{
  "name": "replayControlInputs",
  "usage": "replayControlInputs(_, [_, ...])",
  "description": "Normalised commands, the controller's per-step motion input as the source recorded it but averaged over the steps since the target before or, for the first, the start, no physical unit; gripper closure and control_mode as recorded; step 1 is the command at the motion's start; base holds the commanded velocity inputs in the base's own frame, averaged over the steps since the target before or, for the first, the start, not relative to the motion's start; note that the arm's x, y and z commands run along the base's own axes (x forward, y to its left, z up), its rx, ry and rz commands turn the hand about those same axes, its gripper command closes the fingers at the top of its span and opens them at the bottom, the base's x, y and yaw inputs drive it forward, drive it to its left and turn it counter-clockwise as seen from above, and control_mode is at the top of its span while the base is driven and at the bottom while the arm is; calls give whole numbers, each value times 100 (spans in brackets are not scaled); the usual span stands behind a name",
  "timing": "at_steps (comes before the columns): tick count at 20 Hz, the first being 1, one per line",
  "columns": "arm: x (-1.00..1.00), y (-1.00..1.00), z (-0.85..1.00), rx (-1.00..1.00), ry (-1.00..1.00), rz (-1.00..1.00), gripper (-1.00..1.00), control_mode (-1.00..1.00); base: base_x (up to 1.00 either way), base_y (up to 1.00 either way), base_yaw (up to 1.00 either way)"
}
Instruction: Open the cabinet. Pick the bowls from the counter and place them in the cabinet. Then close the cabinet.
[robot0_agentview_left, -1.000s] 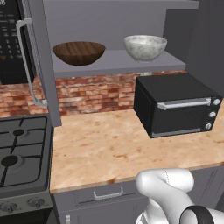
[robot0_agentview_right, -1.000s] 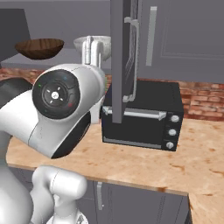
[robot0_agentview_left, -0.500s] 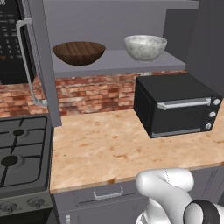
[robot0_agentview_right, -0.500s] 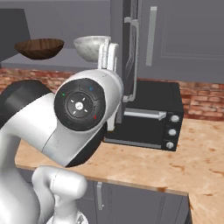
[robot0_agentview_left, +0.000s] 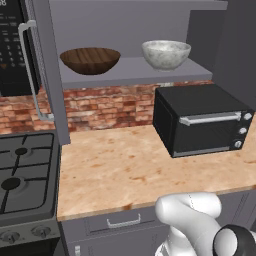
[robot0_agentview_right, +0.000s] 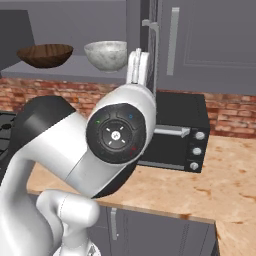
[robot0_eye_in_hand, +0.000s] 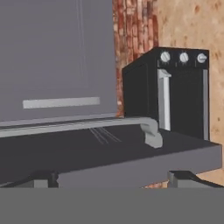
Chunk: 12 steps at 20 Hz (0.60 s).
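I saw the cabinet (robot0_agentview_left: 135, 75) standing open, its left door (robot0_agentview_left: 50, 75) swung out edge-on beside the stove (robot0_agentview_left: 25, 175). Both bowls sat on the cabinet shelf: the wooden bowl (robot0_agentview_left: 90, 60) to the left, the marble bowl (robot0_agentview_left: 166, 53) to the right, apart from each other. On the counter (robot0_agentview_left: 125, 170) below stood a black toaster oven (robot0_agentview_left: 200, 120). From the hand view, my gripper (robot0_eye_in_hand: 111, 177) had its fingers spread wide, holding nothing, with the edge of the right door (robot0_eye_in_hand: 131, 162) and its bar handle (robot0_eye_in_hand: 87, 124) just ahead of them.
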Motion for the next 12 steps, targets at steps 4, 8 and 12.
replayControlInputs(4, [0, -21, -6, 2, -6, 0, -100, -100, 0, 0, 0])
replayControlInputs(8, [0, -22, -10, 2, -6, 0, -100, -100, 0, 0, 0])
replayControlInputs(12, [9, -22, -16, 3, -4, 4, -100, -100, 0, 0, 0])
